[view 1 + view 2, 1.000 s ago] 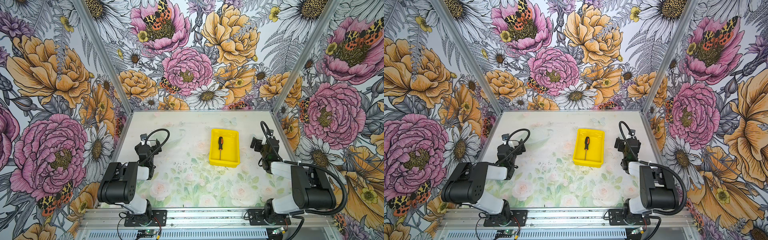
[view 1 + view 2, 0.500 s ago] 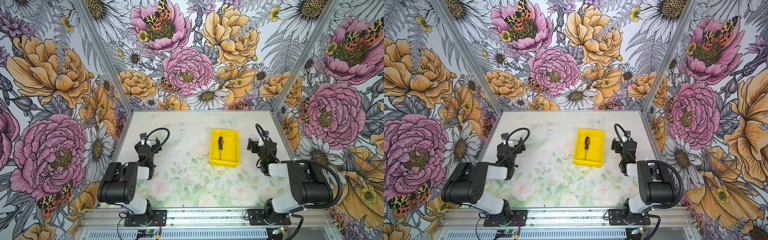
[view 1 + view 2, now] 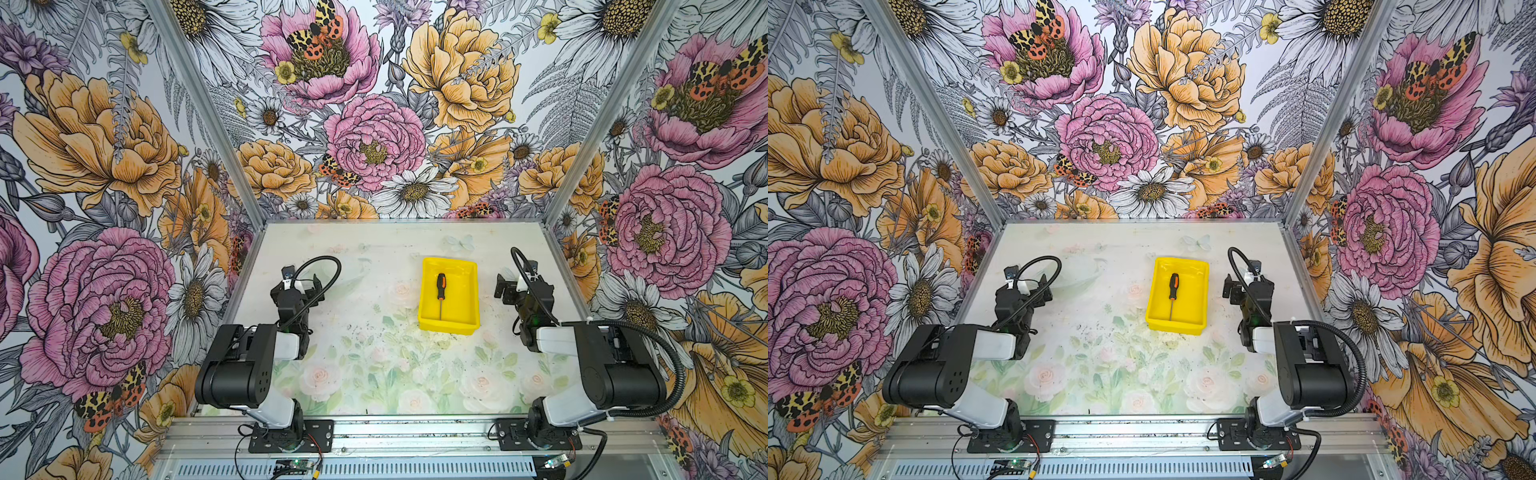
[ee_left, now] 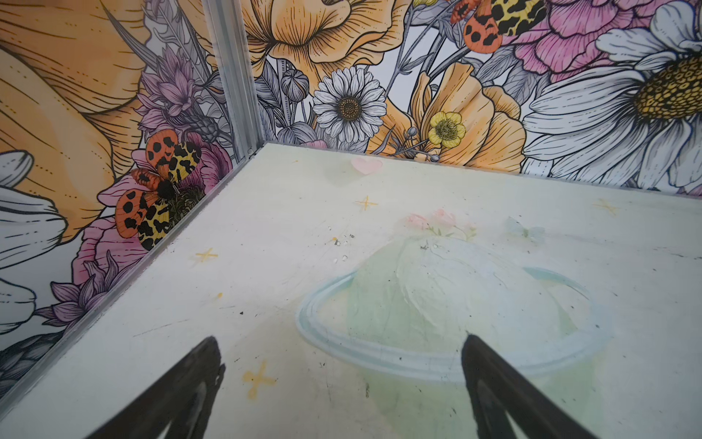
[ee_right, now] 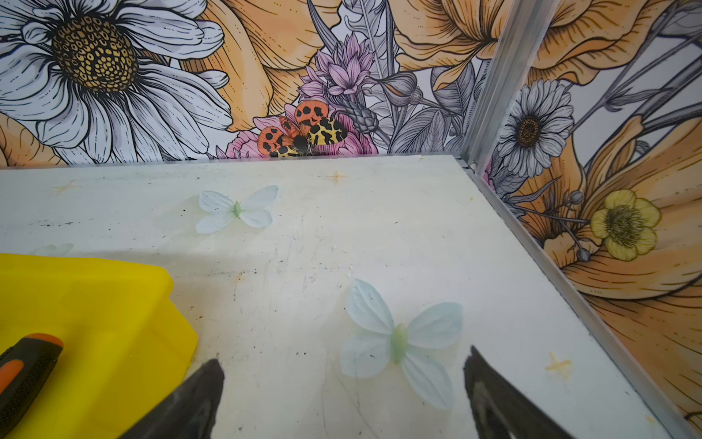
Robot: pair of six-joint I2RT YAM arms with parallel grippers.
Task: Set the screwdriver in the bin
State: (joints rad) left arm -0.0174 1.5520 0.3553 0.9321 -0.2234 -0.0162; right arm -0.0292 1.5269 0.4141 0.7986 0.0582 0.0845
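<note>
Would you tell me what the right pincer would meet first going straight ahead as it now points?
Likely the bare table, short of the back wall; the right pincer points beside the bin, not at it.

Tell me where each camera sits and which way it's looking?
Both top views: high above the front, looking down at the table and the bin holding the screwdriver; the left arm and right arm show.
Left wrist: on the left arm, looking low across the table toward the back left corner; the tips of the open left end effector show.
Right wrist: on the right arm, facing the back right corner; the tips of the open right end effector show.
Shared: the right wrist view and both top views see the bin and screwdriver.
</note>
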